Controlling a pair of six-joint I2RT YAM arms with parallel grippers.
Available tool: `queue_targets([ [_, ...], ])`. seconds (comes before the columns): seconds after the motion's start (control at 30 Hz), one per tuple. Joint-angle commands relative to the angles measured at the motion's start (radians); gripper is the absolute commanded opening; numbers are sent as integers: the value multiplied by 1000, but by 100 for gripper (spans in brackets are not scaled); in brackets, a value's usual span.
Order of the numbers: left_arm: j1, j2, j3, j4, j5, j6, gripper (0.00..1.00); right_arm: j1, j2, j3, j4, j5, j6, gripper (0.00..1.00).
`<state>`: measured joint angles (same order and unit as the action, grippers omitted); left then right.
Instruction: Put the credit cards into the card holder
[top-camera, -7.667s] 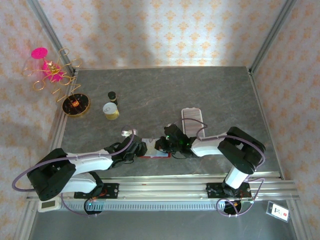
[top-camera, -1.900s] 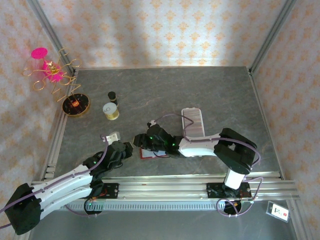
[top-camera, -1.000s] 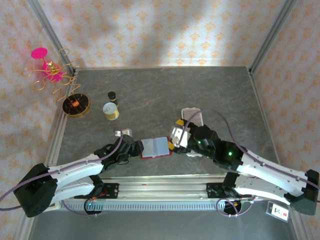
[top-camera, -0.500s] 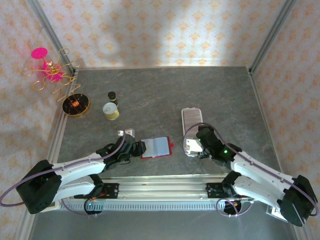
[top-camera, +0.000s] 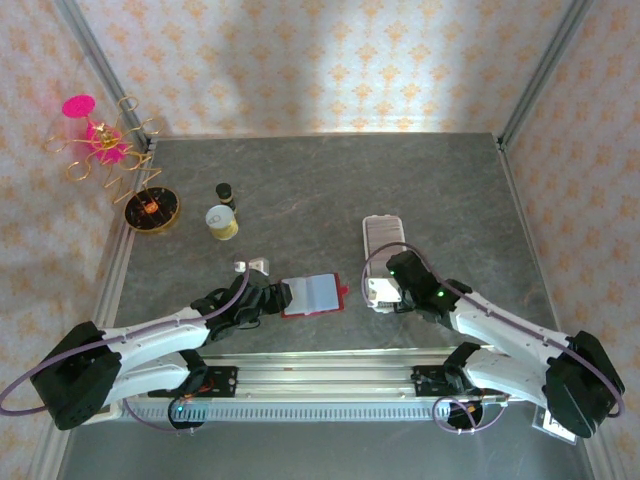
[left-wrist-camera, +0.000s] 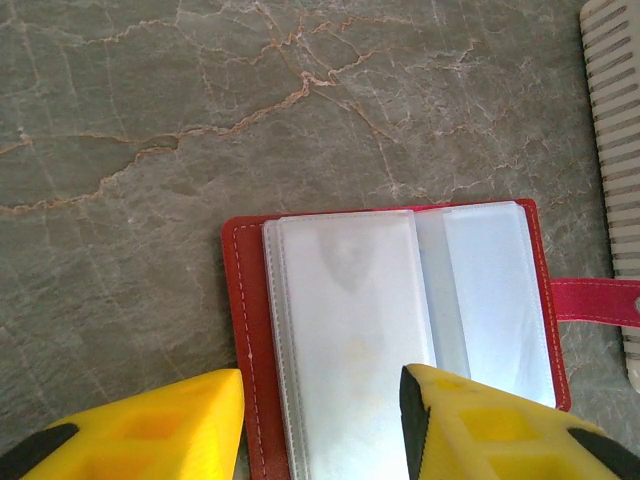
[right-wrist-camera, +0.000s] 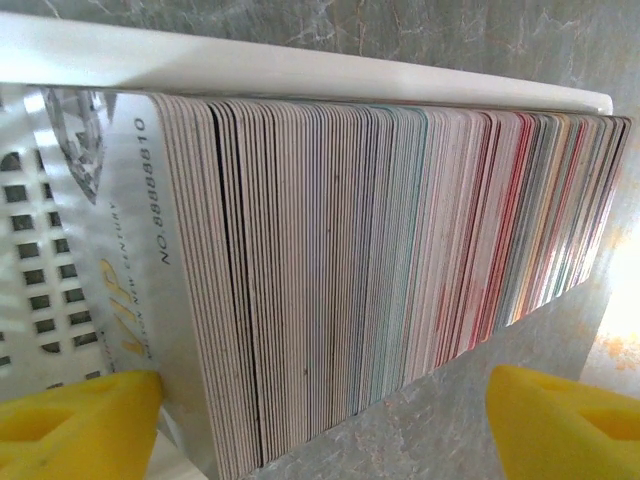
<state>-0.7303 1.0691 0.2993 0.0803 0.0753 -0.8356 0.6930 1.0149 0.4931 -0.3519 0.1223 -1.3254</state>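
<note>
- Red leather-like card holder (left-wrist-camera: 245, 330) lay open on grey marbled table (left-wrist-camera: 150, 150), clear sleeves showing.
- Left gripper (left-wrist-camera: 320, 388) stood half-spread over its near edge.
- Right gripper (right-wrist-camera: 325, 420) gaped wide astride stacked pale credit cards (right-wrist-camera: 330, 250) in white tray (right-wrist-camera: 300, 65).

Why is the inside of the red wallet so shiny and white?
Left wrist view: light bounces off the clear plastic pockets of the wallet, so they glare white. Right wrist view: the cards look sharp, with a washed-out bright spot at the right edge. Top view: bright patch on the back wall.
</note>
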Motion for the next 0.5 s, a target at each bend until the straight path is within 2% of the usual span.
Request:
queue_targets([
  [0.0,7,-3,-11,22,12,9,46,-6,4,22,44,-25,6,80],
  [0.13,6,5,-8,28,15,7,46,-5,-4,25,33,-52,5,77],
  [0.47,7,15,0,27,16,6,46,-6,-7,75,-54,-161,34,76],
])
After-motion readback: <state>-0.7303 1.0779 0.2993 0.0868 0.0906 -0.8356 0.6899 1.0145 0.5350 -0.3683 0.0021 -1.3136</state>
